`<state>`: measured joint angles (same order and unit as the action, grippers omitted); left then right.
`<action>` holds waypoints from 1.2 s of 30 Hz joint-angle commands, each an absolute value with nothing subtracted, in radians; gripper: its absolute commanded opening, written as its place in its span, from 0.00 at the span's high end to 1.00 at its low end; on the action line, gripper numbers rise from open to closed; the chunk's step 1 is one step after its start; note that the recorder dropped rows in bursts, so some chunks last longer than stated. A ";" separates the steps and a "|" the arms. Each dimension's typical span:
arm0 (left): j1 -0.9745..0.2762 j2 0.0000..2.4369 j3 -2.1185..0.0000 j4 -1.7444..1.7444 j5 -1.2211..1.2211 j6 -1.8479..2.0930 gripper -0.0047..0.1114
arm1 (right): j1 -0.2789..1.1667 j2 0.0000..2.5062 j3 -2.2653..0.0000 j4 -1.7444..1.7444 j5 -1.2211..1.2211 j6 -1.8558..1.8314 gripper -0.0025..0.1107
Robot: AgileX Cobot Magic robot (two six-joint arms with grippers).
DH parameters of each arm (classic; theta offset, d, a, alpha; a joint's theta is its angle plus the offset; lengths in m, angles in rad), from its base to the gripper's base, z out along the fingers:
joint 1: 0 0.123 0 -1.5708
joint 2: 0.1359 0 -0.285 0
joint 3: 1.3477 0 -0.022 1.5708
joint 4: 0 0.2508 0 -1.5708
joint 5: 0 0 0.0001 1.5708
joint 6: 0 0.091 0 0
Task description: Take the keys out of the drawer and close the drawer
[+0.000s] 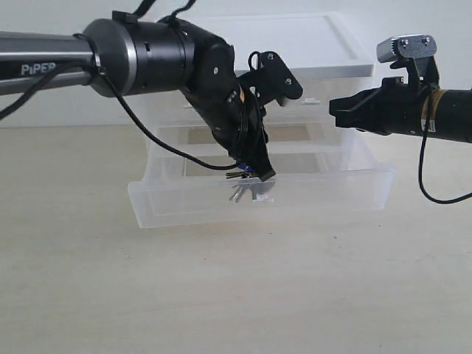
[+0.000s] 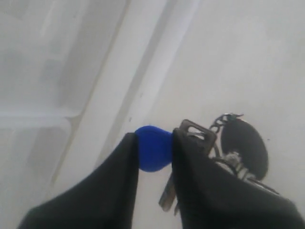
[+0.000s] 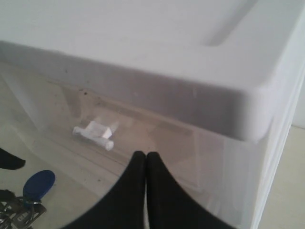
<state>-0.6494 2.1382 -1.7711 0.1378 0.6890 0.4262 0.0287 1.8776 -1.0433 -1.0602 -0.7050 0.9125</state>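
Locate the keys (image 1: pixel 243 189) inside the pulled-out drawer (image 1: pixel 332 193), at the left gripper's fingertips behind the translucent front wall. Cannot tell whether clear of the drawer floor.

Treat as light, rigid and slick: bare metal blades loose on a ring, liable to swing and slip. Take hold at the blue plastic head, the thickest and least slippery part. Confirm in the left wrist view: fingers (image 2: pixel 121 164) narrowed over that head, one either side, not yet holding it, with the other blades and chain loose. Lift slowly to limit swing and avoid snagging the front wall.

Treat the drawer as light, thin, flexible plastic. Push at the centre of the front wall to avoid skewing.

Read the exterior view for layout: drawer out over the worktop (image 1: pixel 221 295), right gripper (image 1: pixel 333 110) high beside the upper part of the unit (image 1: pixel 295 44), well apart from the keys. Read the right wrist view for what that view lacks: right fingers pressed together on nothing, with a white tab (image 3: pixel 94 132) on the unit front ahead. Rely on the left wrist view alone for contact on the head, barely visible from outside
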 commanded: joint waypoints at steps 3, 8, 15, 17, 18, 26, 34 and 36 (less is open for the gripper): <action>-0.639 2.085 -1.778 -0.059 0.790 0.620 0.49 | 0.009 1.884 -1.069 -0.933 -0.600 0.907 0.98; -0.639 2.089 -1.778 -0.117 0.867 0.637 0.46 | 0.009 1.884 -1.069 -0.956 -0.618 0.935 0.98; -0.613 2.090 -1.778 -0.082 0.853 0.590 0.46 | 0.009 1.830 -1.068 -1.071 -0.647 0.987 0.98; -0.602 2.090 -1.771 -0.082 0.849 0.590 0.46 | 0.009 1.800 -1.051 -1.085 -0.655 0.988 0.98; -0.597 2.090 -1.764 -0.087 0.846 0.590 0.46 | 0.009 1.787 -1.042 -1.081 -0.663 0.980 0.98; -0.590 2.108 -1.706 -0.089 0.695 0.594 0.45 | 0.009 1.640 -0.907 -0.869 -0.722 0.749 0.98; -0.590 2.209 -1.706 0.072 0.589 0.510 0.29 | 0.009 1.622 -0.899 -0.865 -0.733 0.732 0.98; -0.590 2.216 -1.706 0.122 0.610 0.463 0.38 | 0.009 1.622 -0.899 -0.856 -0.733 0.729 0.98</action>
